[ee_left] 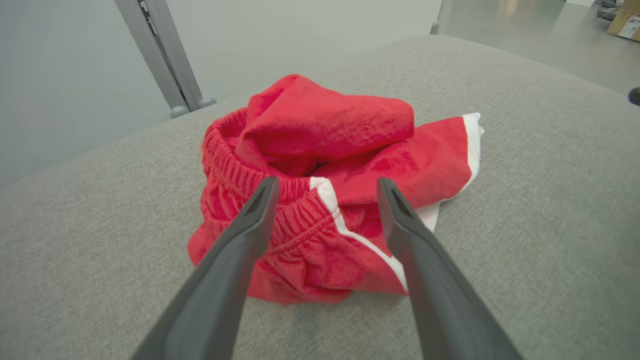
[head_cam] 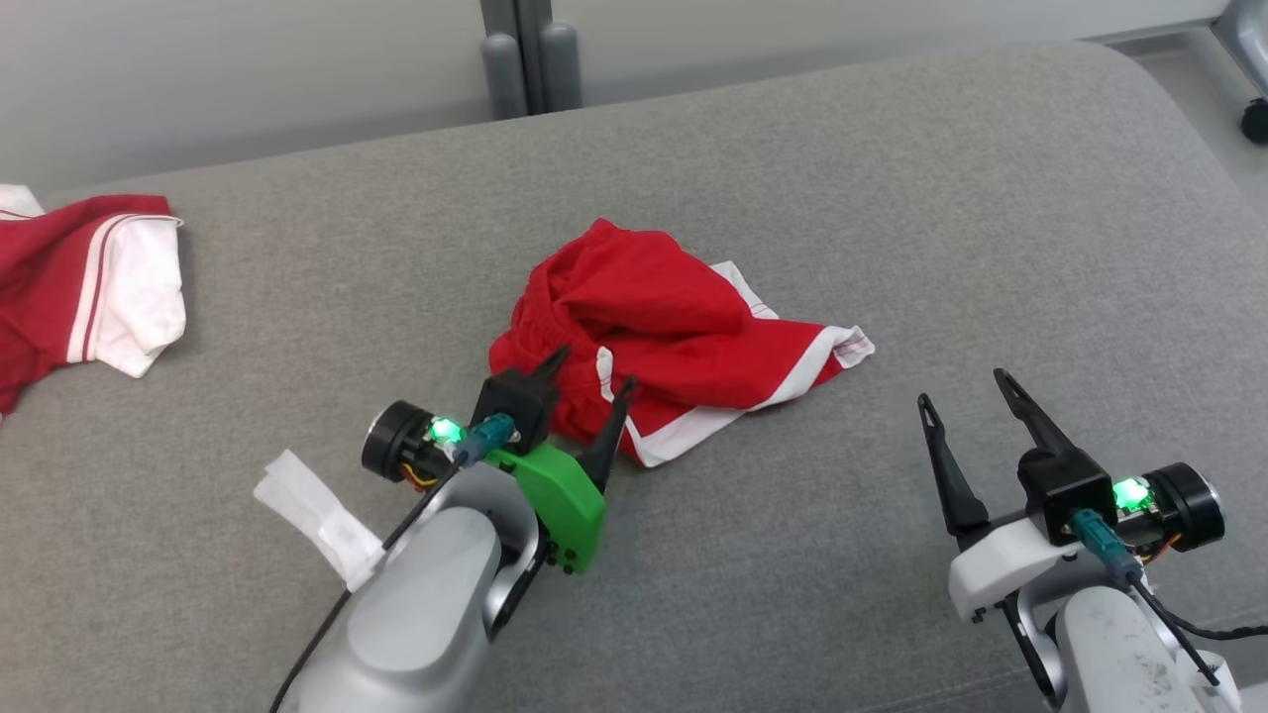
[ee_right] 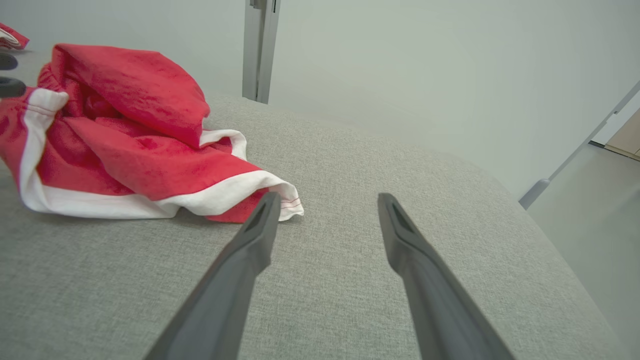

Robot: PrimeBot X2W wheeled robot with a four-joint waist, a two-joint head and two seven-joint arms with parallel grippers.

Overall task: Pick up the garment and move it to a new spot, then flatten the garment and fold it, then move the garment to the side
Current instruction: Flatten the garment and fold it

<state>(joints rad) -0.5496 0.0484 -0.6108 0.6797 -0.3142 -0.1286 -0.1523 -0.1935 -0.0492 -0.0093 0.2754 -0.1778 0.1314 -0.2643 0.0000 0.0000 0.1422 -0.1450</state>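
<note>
Garment [head_cam: 674, 337]: red shorts with white trim, crumpled in a heap near the middle of the grey padded surface [head_cam: 991, 198]. The elastic waistband lies at the near-left of the heap. A white-edged leg hem trails out toward the robot's right. Not flattened, not folded.

Left jaws: open. The left arm [head_cam: 426, 614] reaches in from the lower left, and in the head view both fingertips overlap the near edge of the heap. Left wrist view: the two dark fingers [ee_left: 235, 260] stand either side of the gathered waistband and a white side stripe of the garment [ee_left: 320, 140], with cloth showing in the gap between them. Contact with the cloth: cannot tell. Nothing gripped.

Right jaws: open, holding nothing. The right arm [head_cam: 1119, 634] sits at the lower right, fingers pointing up over bare surface, to the right of the garment and apart from it. Right wrist view: fingers [ee_right: 430, 280] low over the grey fabric. The garment [ee_right: 125, 125] lies to the upper left, its white hem corner near the left fingertip, not between the fingers.

Other items: a second red-and-white garment [head_cam: 89, 277] lies at the far left edge of the surface, well apart from the shorts. A white strip [head_cam: 317, 515] lies on the surface just beside the left arm. Two grey posts [head_cam: 525, 59] stand behind the far edge.
</note>
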